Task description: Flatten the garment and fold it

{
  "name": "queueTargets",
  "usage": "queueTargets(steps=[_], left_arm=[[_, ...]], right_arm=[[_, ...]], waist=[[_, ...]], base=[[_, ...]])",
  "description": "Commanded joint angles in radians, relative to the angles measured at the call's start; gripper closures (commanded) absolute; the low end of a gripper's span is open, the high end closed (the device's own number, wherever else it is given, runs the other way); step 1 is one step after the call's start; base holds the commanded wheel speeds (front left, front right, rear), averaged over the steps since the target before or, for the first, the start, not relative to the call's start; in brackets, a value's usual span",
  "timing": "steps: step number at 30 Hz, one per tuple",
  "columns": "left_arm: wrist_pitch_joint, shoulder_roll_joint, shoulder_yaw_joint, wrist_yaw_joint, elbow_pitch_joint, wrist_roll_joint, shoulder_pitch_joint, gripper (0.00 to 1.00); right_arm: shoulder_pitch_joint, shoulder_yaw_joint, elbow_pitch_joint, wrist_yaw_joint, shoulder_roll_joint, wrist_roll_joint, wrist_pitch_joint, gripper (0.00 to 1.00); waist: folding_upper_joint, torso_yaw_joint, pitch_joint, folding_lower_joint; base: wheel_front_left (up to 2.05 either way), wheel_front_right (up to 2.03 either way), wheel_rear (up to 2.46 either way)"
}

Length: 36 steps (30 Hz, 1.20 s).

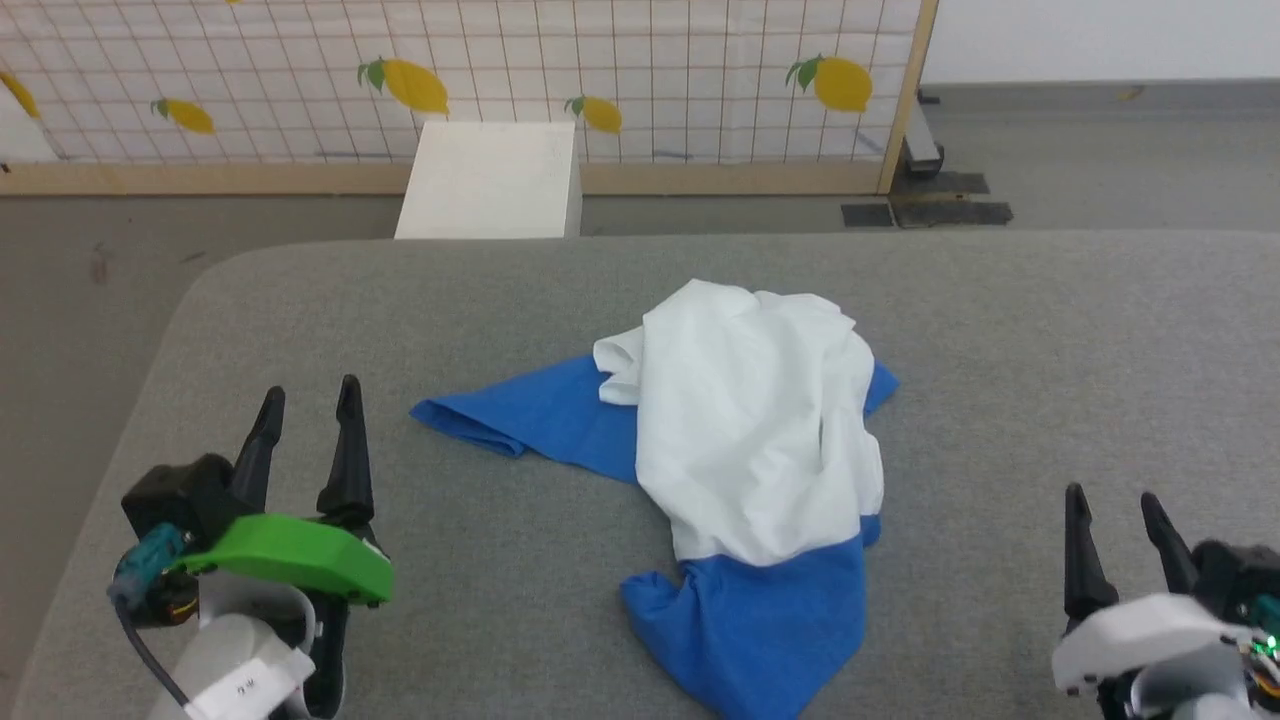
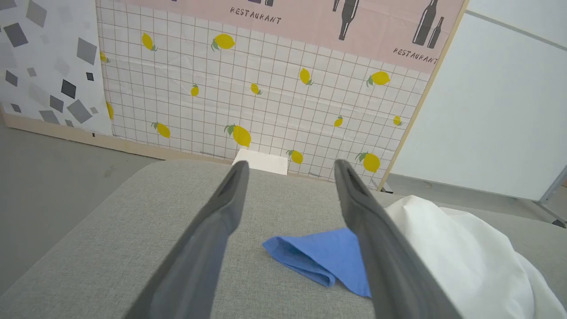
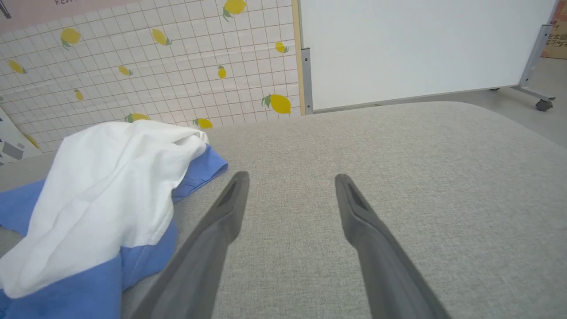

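Observation:
The garment [image 1: 750, 440] lies crumpled in a heap at the middle of the grey padded table [image 1: 1050, 360], its white body bunched on top with blue parts sticking out to the left and at the front. My left gripper [image 1: 308, 400] hovers open at the lower left, well clear of the cloth and empty. In the left wrist view the garment [image 2: 452, 257] sits to the right of my open left gripper [image 2: 290, 165]. At the lower right my right gripper [image 1: 1112, 500] is open and empty too. The right wrist view has the garment [image 3: 102, 199] left of the right gripper [image 3: 290, 177].
A white box [image 1: 492, 180] stands on the floor beyond the table's far edge, against a lemon-patterned screen [image 1: 650, 70]. A white board on wheels [image 3: 421, 44] stands to the right of the screen. Bare grey table surface surrounds the garment on every side.

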Motion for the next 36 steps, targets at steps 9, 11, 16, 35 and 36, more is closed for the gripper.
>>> queueTargets(steps=[9,11,16,35,36], left_arm=[[-0.007,-0.106,0.102,-0.042,-0.106,0.121,0.062,0.00],[-0.007,-0.126,0.114,-0.061,-0.111,0.127,0.046,0.00],[-0.007,-0.163,0.143,-0.107,-0.114,0.158,-0.001,0.00],[-0.007,-0.249,0.191,-0.182,-0.072,0.241,-0.040,0.00],[-0.007,-0.250,0.192,-0.183,-0.069,0.242,-0.037,0.00]], right_arm=[[-0.337,0.042,0.043,-0.002,0.000,-0.111,0.313,0.00],[-0.420,0.054,0.075,-0.002,0.000,-0.166,0.408,0.00],[-0.592,0.068,0.184,-0.002,-0.014,-0.274,0.636,0.00],[-0.693,0.164,0.373,-0.002,-0.083,-0.219,0.824,1.00],[-0.691,0.154,0.358,-0.002,-0.094,-0.211,0.806,1.00]], waist=[[0.0000,0.075,0.191,0.0001],[0.0000,0.095,0.230,0.0001],[0.0000,0.144,0.303,0.0001],[0.0000,0.176,0.326,0.0001],[0.0000,0.171,0.315,0.0001]], base=[[0.00,0.00,0.00],[0.00,0.00,0.00],[0.00,0.00,0.00],[0.00,0.00,0.00],[0.00,0.00,0.00]])
